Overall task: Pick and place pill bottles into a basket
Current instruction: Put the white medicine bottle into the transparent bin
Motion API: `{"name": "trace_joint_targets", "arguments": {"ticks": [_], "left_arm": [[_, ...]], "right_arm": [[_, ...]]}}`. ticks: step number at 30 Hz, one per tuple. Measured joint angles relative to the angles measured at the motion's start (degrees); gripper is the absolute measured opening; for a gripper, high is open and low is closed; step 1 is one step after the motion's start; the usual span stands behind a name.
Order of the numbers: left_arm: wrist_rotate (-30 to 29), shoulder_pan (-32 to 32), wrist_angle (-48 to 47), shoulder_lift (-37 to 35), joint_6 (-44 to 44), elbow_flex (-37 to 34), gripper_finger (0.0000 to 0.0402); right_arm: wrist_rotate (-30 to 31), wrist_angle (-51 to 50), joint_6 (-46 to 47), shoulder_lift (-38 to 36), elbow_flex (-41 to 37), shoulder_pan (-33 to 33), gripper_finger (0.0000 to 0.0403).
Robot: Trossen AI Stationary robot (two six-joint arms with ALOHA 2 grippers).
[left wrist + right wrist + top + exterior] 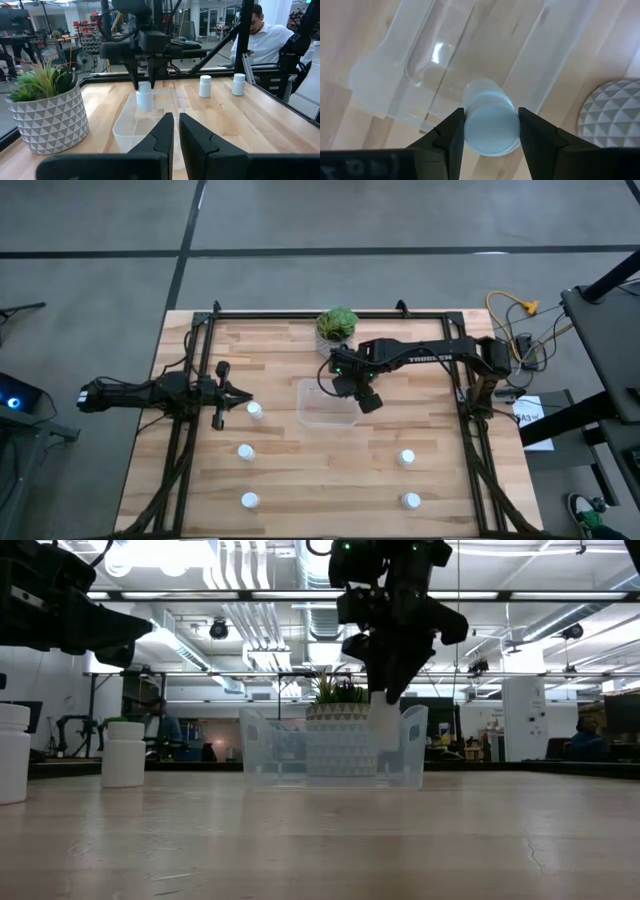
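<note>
Right end effector point(490, 131): fingers clamped on one pill bottle point(491, 125), cap gripped between the pads. In the low view the bottle hangs upright, its lower part inside the basket point(270, 745), near the wall on the side toward the right arm. Whether its base touches the basket floor cannot be told.

Left end effector point(174, 131): fingers pinched nearly together, holding nothing; it waits over the worktop point(330, 480) at the left side, pointed toward the basket.

Remaining pill bottles point(254, 410) stand on the worktop: three on the left side, two on the right, all well apart from the basket. The plant pot point(336, 330) stands just behind the basket.

Judgement: placing step, release not yet made. Risks:
- if the bottle is released above the floor, it may tip over or bounce against the near wall;
- the basket is light, so a finger brushing its wall on withdrawal could shift it;
- the pot stands close behind, so a careless lift-out could knock it.
</note>
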Motion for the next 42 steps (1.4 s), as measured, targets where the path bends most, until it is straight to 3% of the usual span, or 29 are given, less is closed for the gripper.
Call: {"name": "trace_joint_targets", "arguments": {"ticks": [17, 35, 42], "left_arm": [[0.00, -0.02, 0.00, 0.00, 0.00, 0.00, 0.0012], [-0.02, 0.00, 0.02, 0.00, 0.00, 0.00, 0.0012], [0.00, 0.00, 0.01, 0.00, 0.00, 0.00, 0.0012]], "right_arm": [[1.51, 6.30, -1.31, 0.07, -4.24, -0.07, 0.0146], [1.55, 6.73, -1.51, 0.09, -5.59, -0.11, 0.0149], [4.26, 6.70, -1.93, 0.09, -5.59, -0.21, 0.0152]]}}
